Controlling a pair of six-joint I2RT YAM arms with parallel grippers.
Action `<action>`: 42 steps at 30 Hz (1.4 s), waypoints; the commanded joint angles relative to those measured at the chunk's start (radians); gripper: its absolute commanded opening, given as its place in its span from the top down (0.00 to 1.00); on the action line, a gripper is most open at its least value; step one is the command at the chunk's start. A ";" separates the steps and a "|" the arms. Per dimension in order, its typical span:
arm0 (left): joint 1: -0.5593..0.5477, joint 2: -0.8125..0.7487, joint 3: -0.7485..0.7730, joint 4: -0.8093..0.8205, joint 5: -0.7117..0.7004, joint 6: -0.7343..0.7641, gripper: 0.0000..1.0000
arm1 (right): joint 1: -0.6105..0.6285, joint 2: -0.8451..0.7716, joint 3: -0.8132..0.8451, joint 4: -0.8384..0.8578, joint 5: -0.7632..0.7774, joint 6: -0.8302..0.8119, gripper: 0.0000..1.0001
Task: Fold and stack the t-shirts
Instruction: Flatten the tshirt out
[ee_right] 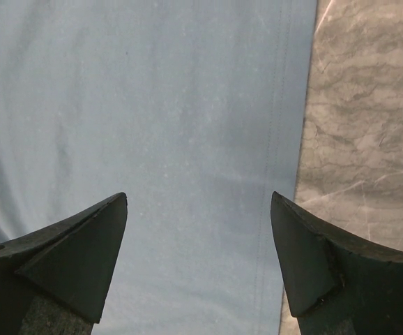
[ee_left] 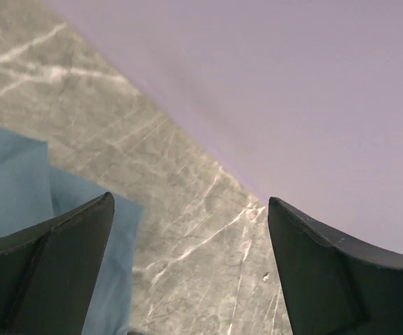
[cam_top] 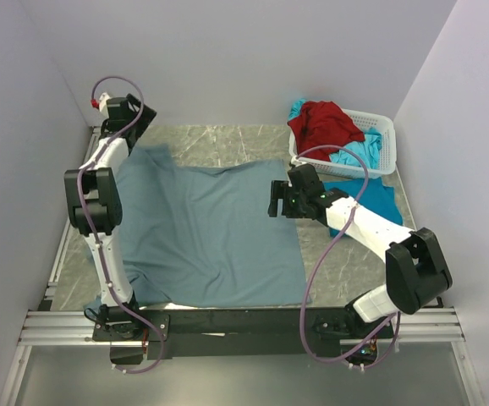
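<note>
A large grey-blue t-shirt (cam_top: 202, 228) lies spread on the marble table. My left gripper (cam_top: 134, 118) is open and empty at the far left corner, above the shirt's far left edge (ee_left: 20, 188). My right gripper (cam_top: 277, 200) is open and empty over the shirt's right hemmed edge (ee_right: 278, 139). A red t-shirt (cam_top: 322, 125) and a turquoise one (cam_top: 354, 152) lie heaped in the white basket (cam_top: 384, 144). Another turquoise t-shirt (cam_top: 376, 199) lies flat on the table in front of the basket.
White walls close in the table on three sides; the back wall (ee_left: 292, 84) is close to my left gripper. Bare marble (cam_top: 228, 144) lies between the shirt and the back wall. A black rail (cam_top: 228, 321) runs along the near edge.
</note>
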 commanded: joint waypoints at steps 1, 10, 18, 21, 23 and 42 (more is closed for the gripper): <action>0.009 -0.043 -0.022 -0.020 0.019 0.051 0.02 | -0.009 0.039 0.091 0.005 0.019 -0.035 0.11; 0.011 -0.221 -0.273 0.024 0.083 0.096 0.00 | -0.012 0.378 0.528 -0.096 0.024 -0.090 0.11; 0.015 -0.203 -0.317 0.021 0.080 0.129 0.01 | -0.015 0.766 1.045 -0.231 0.011 -0.168 0.11; 0.033 -0.195 -0.315 0.009 0.073 0.140 0.00 | -0.024 0.919 1.216 -0.309 0.022 -0.188 0.11; 0.046 -0.186 -0.318 0.009 0.082 0.134 0.01 | -0.038 0.958 1.256 -0.316 0.014 -0.191 0.11; 0.172 -0.291 -0.674 -0.058 0.054 0.013 0.01 | -0.090 0.922 1.045 -0.348 -0.038 -0.150 0.29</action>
